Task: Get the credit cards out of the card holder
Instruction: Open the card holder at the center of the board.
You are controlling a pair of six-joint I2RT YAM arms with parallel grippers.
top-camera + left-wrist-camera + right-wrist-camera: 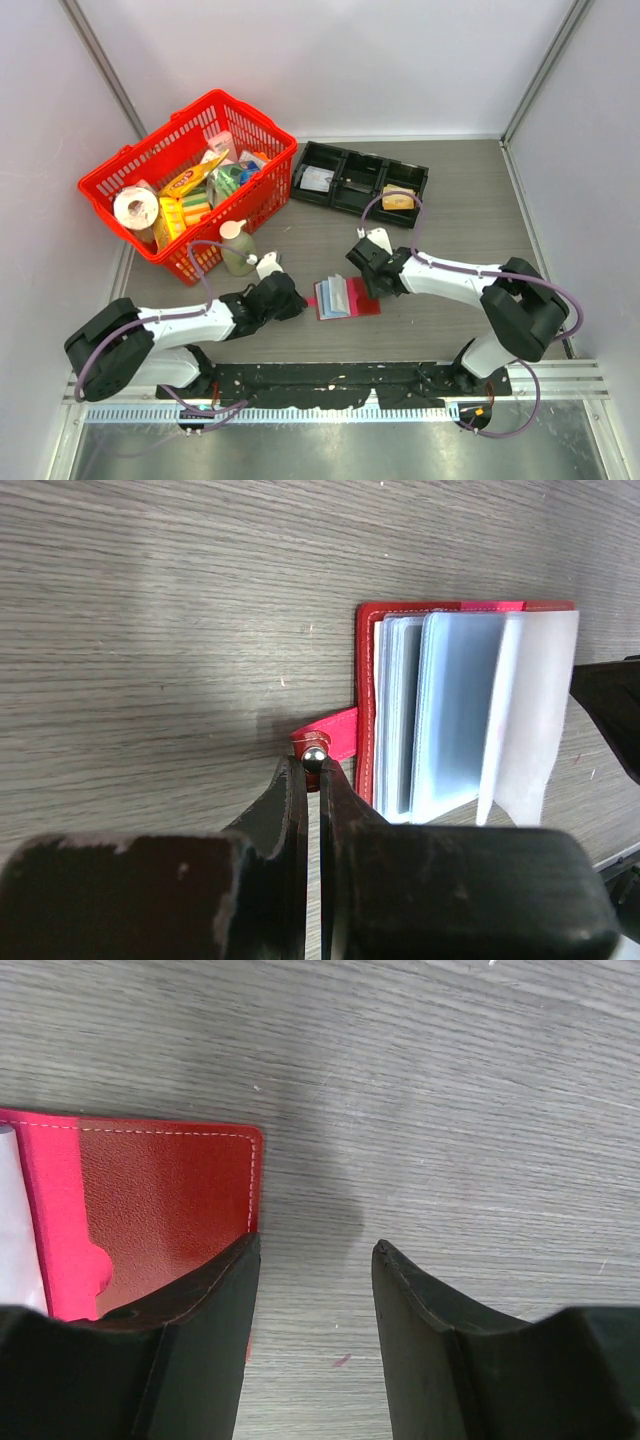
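Red card holder point(347, 297) lies open by the surface's point(470, 215) near edge, midway along.
Its snap tab point(335, 730) sits, apparently pinched, in the closed left end effector point(313, 770); the right end effector point(315, 1255) stands parted, empty, at the cover's corner.

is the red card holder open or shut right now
Open: the card holder lies spread flat, its clear sleeves fanned up.

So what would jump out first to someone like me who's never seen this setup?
Probably the bright red basket, heaped with groceries at the far left of the table. Next, the open red card holder in the middle of the table: the left end effector pinches its snap tab, while the right end effector hangs open at its opposite edge.
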